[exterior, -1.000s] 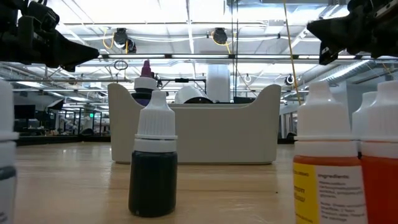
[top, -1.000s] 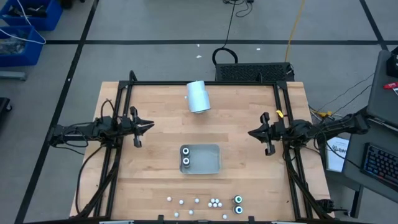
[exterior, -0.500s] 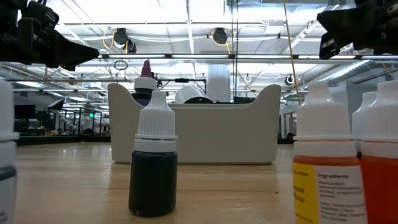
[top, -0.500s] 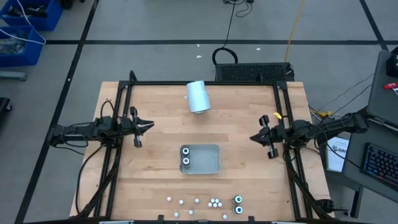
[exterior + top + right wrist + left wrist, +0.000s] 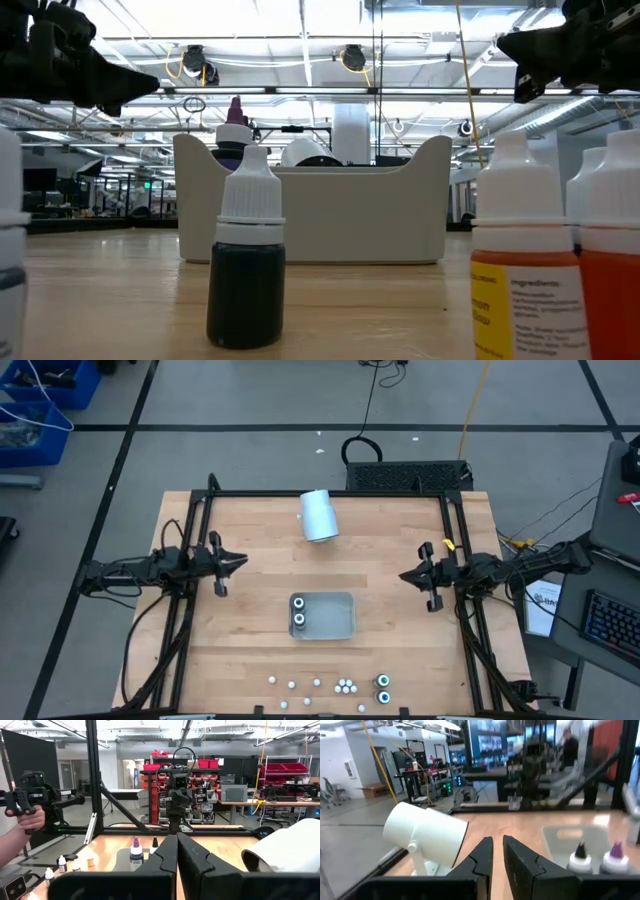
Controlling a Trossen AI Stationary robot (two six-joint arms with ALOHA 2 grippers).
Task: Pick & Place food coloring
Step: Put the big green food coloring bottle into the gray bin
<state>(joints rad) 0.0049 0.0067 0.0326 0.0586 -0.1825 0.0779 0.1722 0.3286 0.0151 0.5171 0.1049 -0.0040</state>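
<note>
Hovering at mid-height, both arms wait above the surface (image 5: 250, 590), neither one near any bottle.

- Left pincer (image 5: 237, 562): at 9 o'clock of the surface, tips turned toward the centre. Fingers almost together, a narrow slit between them; nothing held.
- Right pincer (image 5: 408, 575): at 3 o'clock, facing the left one. Fingers pressed together; nothing held.
- Tray (image 5: 335, 616): grey, just below centre, between the pincers. Two bottles (image 5: 298, 612) stand upright at its 9 o'clock end, likely already delivered.
- Loose bottles (image 5: 345, 686): scattered in a row along the 6 o'clock edge, all upright, well apart from both pincers. Small white caps run from 7 toward 5 o'clock; two larger dark ones (image 5: 383, 688) stand at the 5 o'clock end, likely awaiting pickup.
- Cylinder (image 5: 319, 515): pale, tilted on a stand at 12 o'clock; apparently not part of the job.

Judgement: the row lies at about 5 o'clock from the left pincer and 7 o'clock from the right.
</note>
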